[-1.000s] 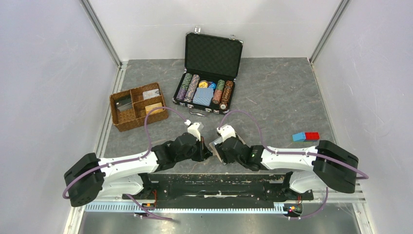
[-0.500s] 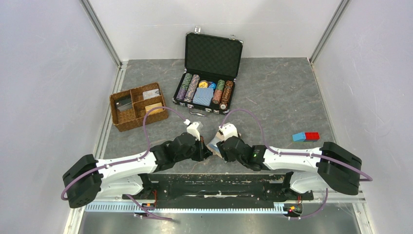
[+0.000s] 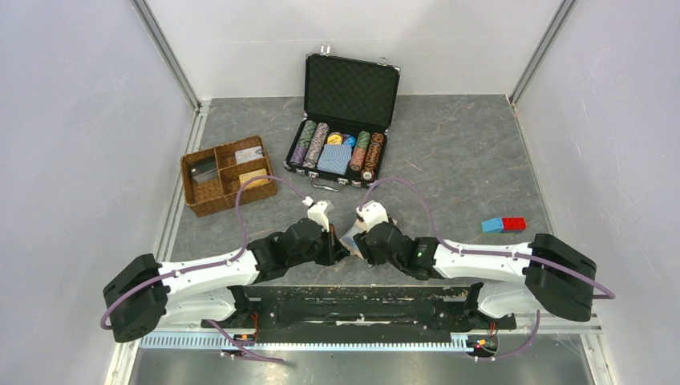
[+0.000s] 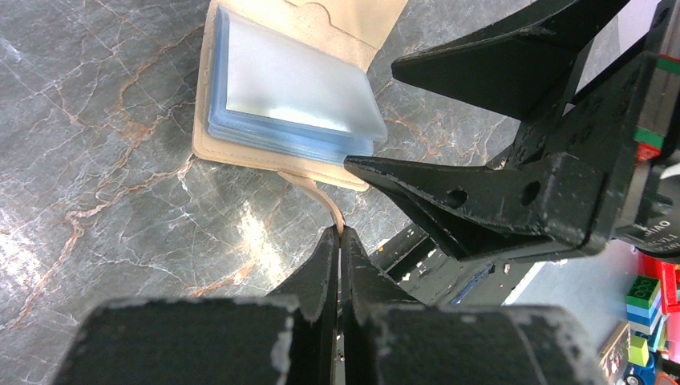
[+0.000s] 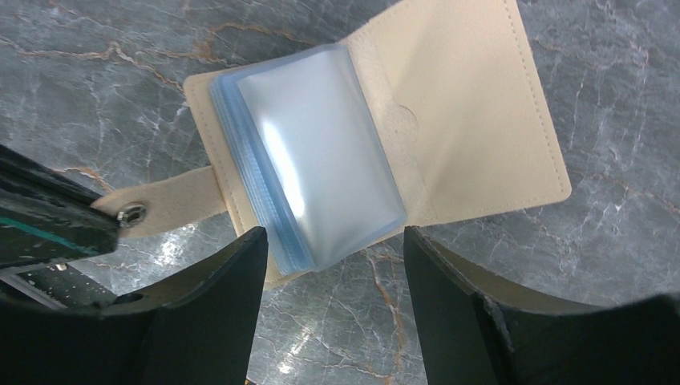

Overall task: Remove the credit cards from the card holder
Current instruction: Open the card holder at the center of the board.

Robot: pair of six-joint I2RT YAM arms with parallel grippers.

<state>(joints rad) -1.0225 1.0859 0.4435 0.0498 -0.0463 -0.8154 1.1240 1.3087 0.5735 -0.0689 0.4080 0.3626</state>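
The tan card holder (image 5: 473, 120) lies open on the marble table, its pale blue-grey plastic pockets (image 5: 321, 152) stacked on the left half. It also shows in the left wrist view (image 4: 240, 152) and, small, between the two grippers in the top view (image 3: 351, 237). My left gripper (image 4: 340, 234) is shut on the holder's strap tab (image 5: 172, 200). My right gripper (image 5: 333, 241) is open, its jaws straddling the near corner of the pockets. No credit card shows in or beside the holder.
A black hard case (image 3: 343, 120) with poker chips and a blue card deck stands open at the back. A brown wicker divided tray (image 3: 227, 175) with flat card-like items sits at back left. Blue and red blocks (image 3: 503, 224) lie at the right.
My right gripper has risen slightly. The left gripper has stayed shut on the strap.
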